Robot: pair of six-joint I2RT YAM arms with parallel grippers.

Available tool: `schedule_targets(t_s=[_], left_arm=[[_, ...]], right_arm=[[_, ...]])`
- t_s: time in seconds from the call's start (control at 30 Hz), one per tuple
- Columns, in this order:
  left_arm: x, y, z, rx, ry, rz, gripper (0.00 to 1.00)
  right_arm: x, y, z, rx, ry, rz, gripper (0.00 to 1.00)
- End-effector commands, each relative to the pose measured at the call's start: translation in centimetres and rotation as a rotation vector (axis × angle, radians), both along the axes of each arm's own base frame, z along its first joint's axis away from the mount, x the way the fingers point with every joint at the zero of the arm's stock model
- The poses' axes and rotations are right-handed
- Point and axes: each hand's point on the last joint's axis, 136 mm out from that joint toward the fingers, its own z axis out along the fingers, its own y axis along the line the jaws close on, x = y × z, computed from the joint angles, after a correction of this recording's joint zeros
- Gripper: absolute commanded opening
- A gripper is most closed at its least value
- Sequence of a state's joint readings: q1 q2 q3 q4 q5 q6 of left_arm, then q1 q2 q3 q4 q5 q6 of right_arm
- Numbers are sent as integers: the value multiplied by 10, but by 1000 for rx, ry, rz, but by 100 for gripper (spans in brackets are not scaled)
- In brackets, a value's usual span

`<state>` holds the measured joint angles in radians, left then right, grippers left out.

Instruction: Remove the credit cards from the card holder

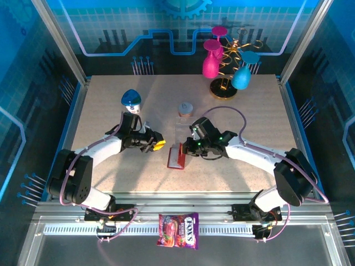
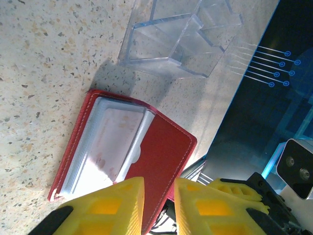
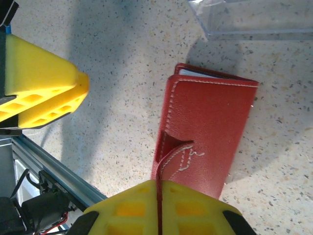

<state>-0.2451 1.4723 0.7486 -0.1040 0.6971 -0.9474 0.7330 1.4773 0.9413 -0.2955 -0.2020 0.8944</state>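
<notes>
Card holder (image 1: 176, 157): you'll find it mid-table, open, just on the near side of the clear box (image 1: 183, 130).
Credit cards (image 2: 117, 142): tucked in its see-through sleeves.
Right gripper (image 3: 159, 188): clamped on the red cover's strap.
Left gripper (image 2: 159, 183): fingers slightly parted, holding nothing, near the holder.
</notes>
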Motion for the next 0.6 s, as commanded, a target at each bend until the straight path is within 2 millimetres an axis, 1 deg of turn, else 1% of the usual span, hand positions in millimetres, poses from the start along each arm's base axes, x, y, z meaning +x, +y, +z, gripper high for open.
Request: schedule_targets(t_s=[0.0,0.1,0.23,0.37,0.4,0.43,0.57], left_arm=[[-10,-4,1,-12,9,-35,24],[-10,-13,-1,-3,13,-57,24],[-11,-33,-7,18,20,-102,23],[-12,-55,-13,36,23,-149,14],[-13,-60,-13,38,23,-161,13],[-12,-65,-14,39,26,-169,12],[-13,-79,-20,45,38,-192,11]], right_arm=[[-2,-5,6,-19,-19,-8,0],[-2,-11,1,-40,-14,-7,0],[-3,-24,-4,-69,-11,-12,0],[-5,-40,-12,-91,8,-20,0],[-3,-43,-10,-87,5,-25,0],[-7,-51,-18,-99,21,-28,0],[-6,-67,-22,-103,33,-39,0]])
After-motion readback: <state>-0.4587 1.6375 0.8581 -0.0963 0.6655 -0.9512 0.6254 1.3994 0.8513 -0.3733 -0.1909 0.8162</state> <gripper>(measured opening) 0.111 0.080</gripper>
